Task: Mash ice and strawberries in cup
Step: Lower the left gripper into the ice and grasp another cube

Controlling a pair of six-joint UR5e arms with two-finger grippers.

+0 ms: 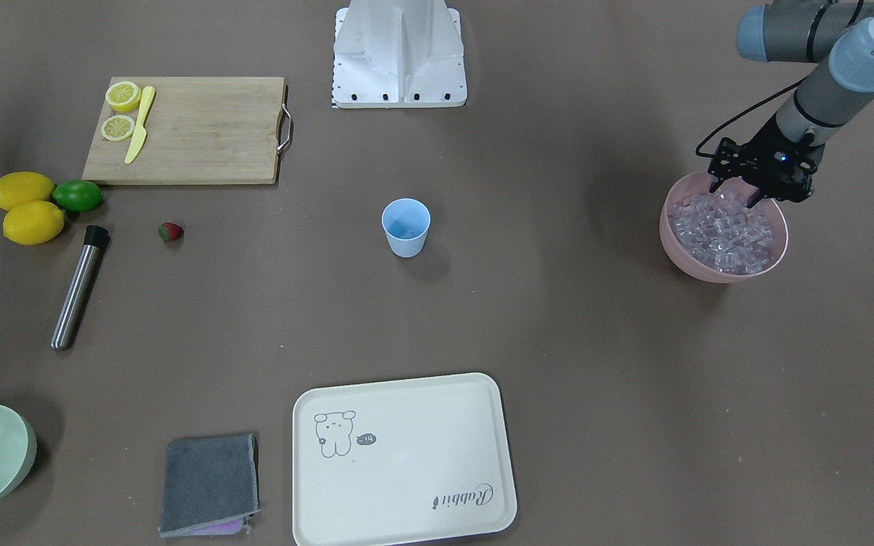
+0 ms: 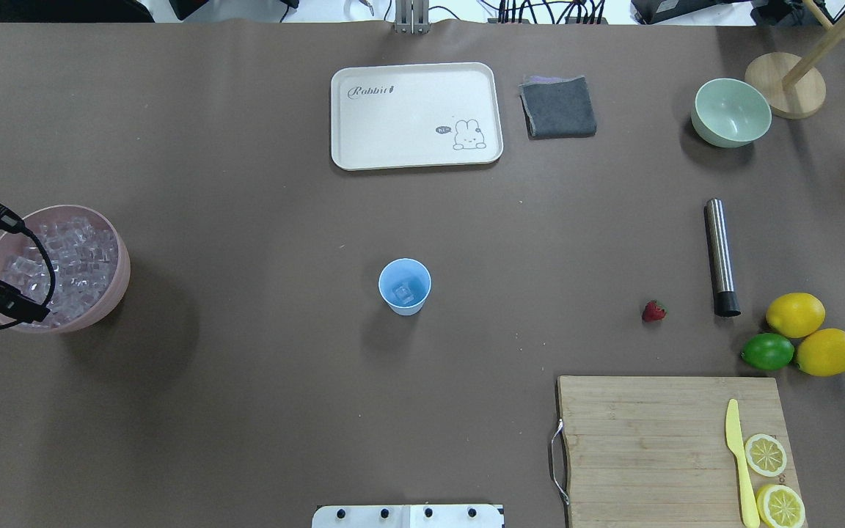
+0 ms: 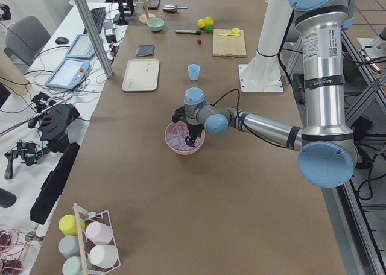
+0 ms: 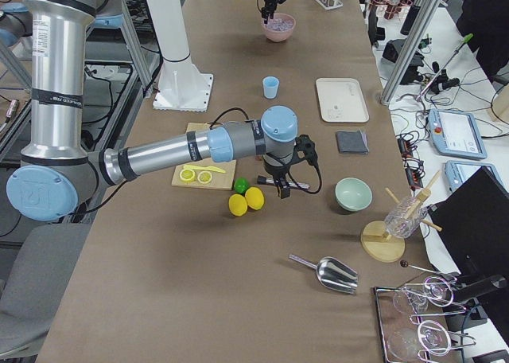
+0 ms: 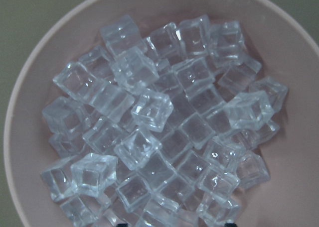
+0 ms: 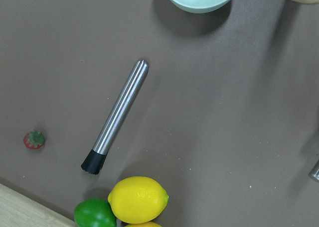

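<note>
The light-blue cup (image 2: 404,286) stands upright in the middle of the table, with nothing close to it. One clear ice cube (image 2: 403,294) lies at its bottom. The rest of the ice (image 5: 159,122) is heaped in a pink bowl (image 1: 710,274), well apart from the cup on the robot's left side. The left gripper (image 1: 733,194) hangs over that bowl. Its two fingers are spread apart and point down at the heap, and nothing is held between them. The little red strawberry (image 2: 653,311) lies on the bare table, well apart from the cup on the robot's right side. It is in no hand. Near it lies a metal stick (image 2: 720,257) with a black end. Two lemons (image 2: 811,334) and a green lime (image 2: 767,351) sit bunched together just past that black end. The right gripper (image 4: 285,189) hangs in the air above this spot, and its fingers are apart. A wooden board (image 2: 657,447) close by holds a yellow knife (image 2: 738,458) and two lemon halves (image 2: 773,477). At the far edge of the table are a white tray (image 2: 364,147), a folded grey cloth (image 2: 558,106) and a pale green bowl (image 2: 730,111).
</note>
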